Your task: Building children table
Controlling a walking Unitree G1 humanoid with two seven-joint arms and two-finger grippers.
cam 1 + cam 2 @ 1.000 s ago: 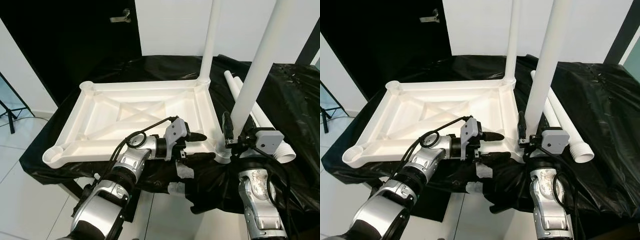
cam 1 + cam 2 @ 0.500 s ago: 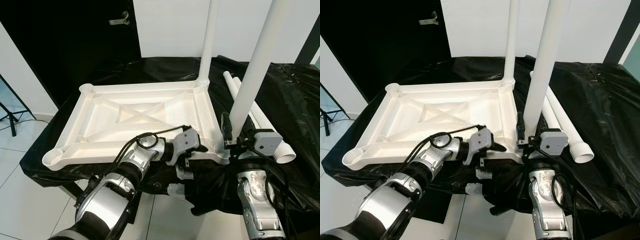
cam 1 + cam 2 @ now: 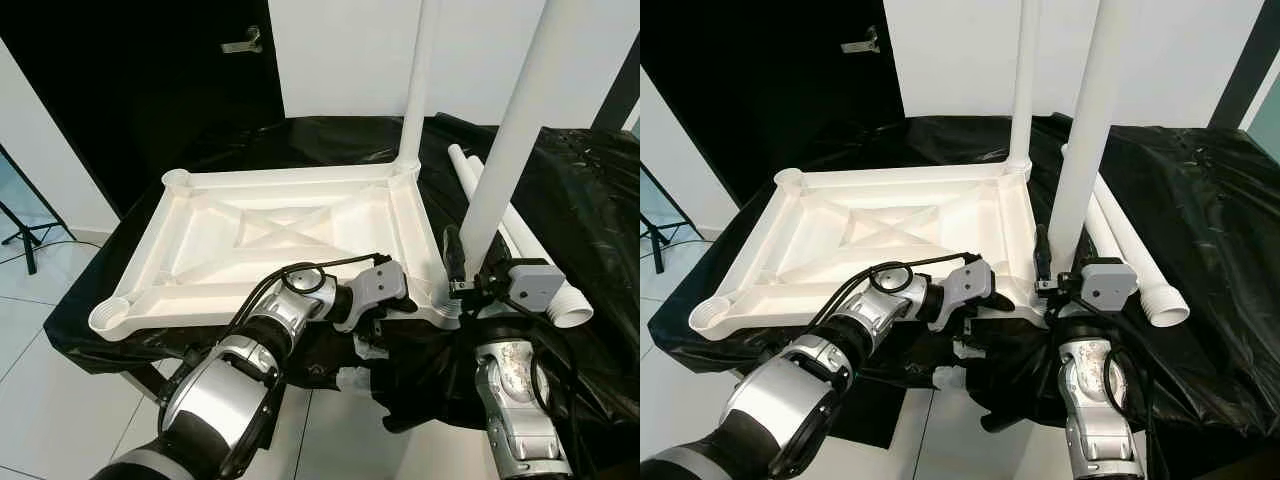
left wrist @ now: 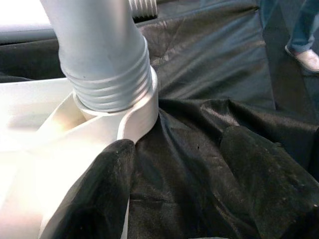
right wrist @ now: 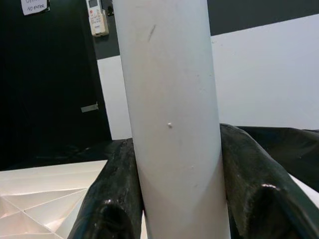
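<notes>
**Left tool moves in to the near corner socket while right tool grips the leg**

The white tabletop (image 3: 290,235) lies upside down on the surface (image 3: 600,200), which is draped in black sheeting. One leg (image 3: 418,80) stands upright in its far right corner. A second upright leg (image 3: 505,150) sits in the near right corner socket (image 4: 130,112), its threaded end showing just above the socket rim in the left wrist view.

The right tool (image 3: 458,262) has its two black fingers (image 5: 117,184) closed on either side of this second leg, low down near the socket, as it did a second ago.

The left tool (image 3: 400,300) has shifted since a second ago: then it lay over the near rim pointing right, well short of the corner; now it is lower and nearer the socket, at the tabletop's near edge. Its fingers (image 4: 99,194) are spread apart with nothing between them, one touching the white rim.

Two spare legs (image 3: 520,240) lie on the sheeting to the right.
</notes>
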